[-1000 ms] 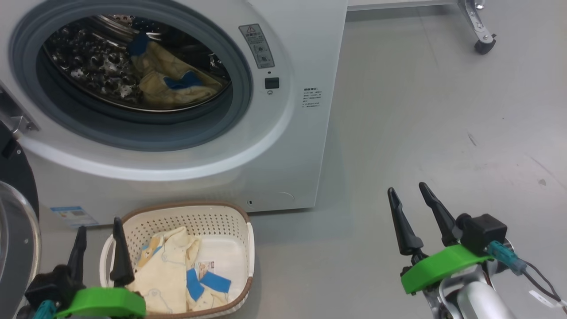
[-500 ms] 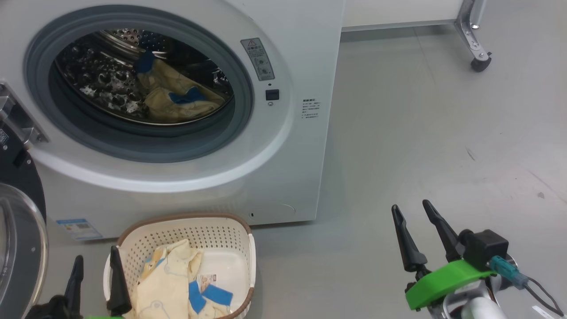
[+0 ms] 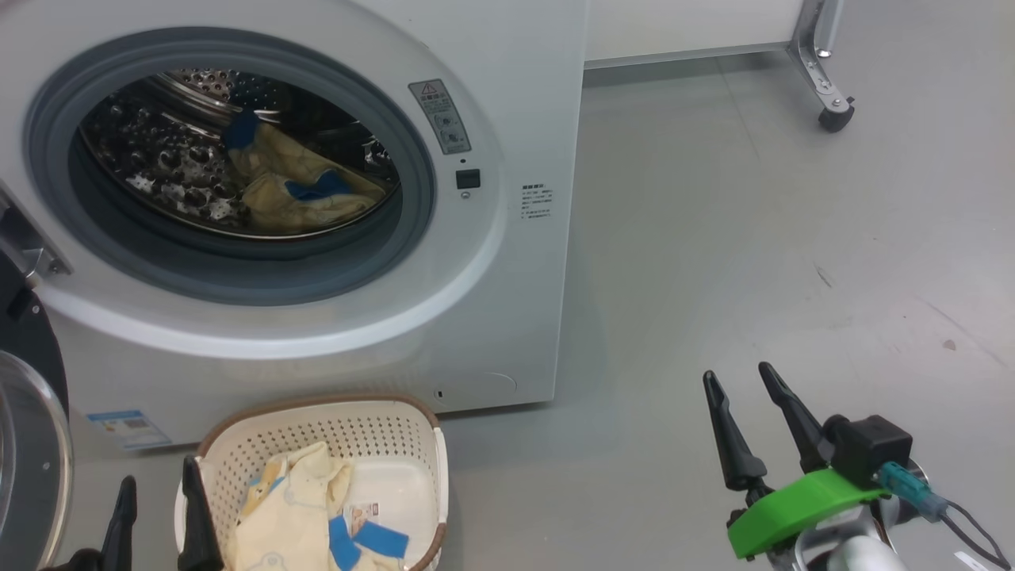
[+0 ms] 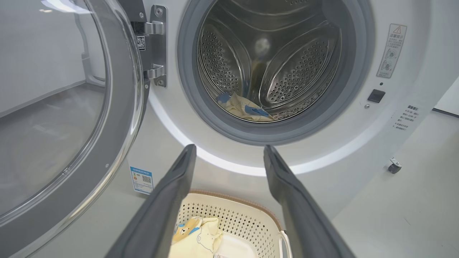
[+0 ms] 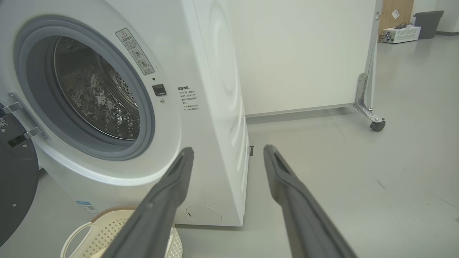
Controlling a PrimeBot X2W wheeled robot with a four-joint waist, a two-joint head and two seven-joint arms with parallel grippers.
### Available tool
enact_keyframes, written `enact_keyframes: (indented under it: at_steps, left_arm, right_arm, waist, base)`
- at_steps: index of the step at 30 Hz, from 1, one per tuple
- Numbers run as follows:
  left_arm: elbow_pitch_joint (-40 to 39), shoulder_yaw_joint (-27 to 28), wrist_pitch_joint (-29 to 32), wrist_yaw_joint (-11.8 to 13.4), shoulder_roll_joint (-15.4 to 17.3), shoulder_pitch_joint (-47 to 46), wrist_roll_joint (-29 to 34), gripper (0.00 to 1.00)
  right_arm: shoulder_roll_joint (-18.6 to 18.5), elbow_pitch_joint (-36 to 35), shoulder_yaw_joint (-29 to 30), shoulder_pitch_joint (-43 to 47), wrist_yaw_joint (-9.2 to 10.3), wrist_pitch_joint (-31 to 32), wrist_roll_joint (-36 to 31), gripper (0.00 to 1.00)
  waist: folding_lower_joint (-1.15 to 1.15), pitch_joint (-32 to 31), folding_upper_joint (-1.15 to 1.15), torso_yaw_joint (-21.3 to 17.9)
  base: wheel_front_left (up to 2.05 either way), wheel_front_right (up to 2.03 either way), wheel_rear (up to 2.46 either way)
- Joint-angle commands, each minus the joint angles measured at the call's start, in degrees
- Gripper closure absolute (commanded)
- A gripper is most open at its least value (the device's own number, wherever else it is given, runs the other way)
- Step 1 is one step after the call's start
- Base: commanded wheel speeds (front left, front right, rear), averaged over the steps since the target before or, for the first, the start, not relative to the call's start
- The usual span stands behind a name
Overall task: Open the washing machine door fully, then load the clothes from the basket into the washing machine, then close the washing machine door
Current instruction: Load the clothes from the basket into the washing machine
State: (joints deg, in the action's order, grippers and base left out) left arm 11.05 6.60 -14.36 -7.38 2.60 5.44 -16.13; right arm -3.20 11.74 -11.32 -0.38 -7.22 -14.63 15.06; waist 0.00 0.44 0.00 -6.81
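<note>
- Washing machine (image 3: 507,262) at the far left, round grey-rimmed mouth uncovered, steel drum (image 4: 297,68) in plain sight.
- Washing machine door (image 4: 118,107) swung wide open on the hinge at the left of the mouth.
- Clothes (image 3: 305,190): one cream-yellow piece with blue patches low inside the drum, more heaped in the left half of the basket (image 3: 317,432).
- Basket on the floor (image 3: 714,238), just in front of the machine's lower edge, below the mouth.
- Left gripper (image 3: 158,476) at the near left, by the basket's left rim, fingers spread wide, nothing between them.
- Right gripper (image 3: 737,373) at the near right, above the floor, well apart from machine and basket, fingers parted, nothing held.
</note>
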Motion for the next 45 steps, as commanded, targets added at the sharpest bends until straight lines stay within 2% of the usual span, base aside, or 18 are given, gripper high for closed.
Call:
enact_keyframes:
  at_steps: [1,16,25,29,45]
  left_arm:
    - [-2.1,2.3,-0.6,-0.1,0.3,-0.9,-0.4,0.0]
    - [-0.8,1.9,-0.6,-0.1,0.3,-0.9,0.4,0.0]
    - [4.7,0.5,-0.6,-0.1,0.3,-3.5,1.8,0.0]
    - [9.9,-1.0,-0.6,-0.1,0.6,-6.8,3.0,0.0]
    - [28.7,-8.2,4.2,-0.1,7.5,-21.1,-3.3,0.0]
  right_arm:
    - [-0.7,-2.0,-1.0,-1.4,-0.26,-0.4,-0.1,0.0]
    - [-0.5,-2.2,-1.1,-1.5,-0.26,-0.4,-0.1,0.0]
    - [-0.2,-2.8,-1.7,-3.2,-0.26,-0.4,0.0,0.0]
    - [0.1,-3.0,-2.1,-5.0,-0.26,-0.4,0.2,0.0]
    - [0.3,-4.4,-4.2,-11.1,-0.26,-0.4,2.8,0.0]
  waist:
    - [0.0,0.0,0.0,-0.1]
    - [0.0,0.8,0.0,-0.6]
    - [0.0,5.0,0.0,-1.5]
    - [0.0,8.7,0.0,-2.5]
    - [0.0,20.3,0.0,-5.3]
  base:
    - [0.0,0.0,0.0]
    - [0.0,0.0,0.0]
    - [0.0,0.0,0.0]
    - [0.0,0.0,0.0]
    - [0.0,0.0,0.0]
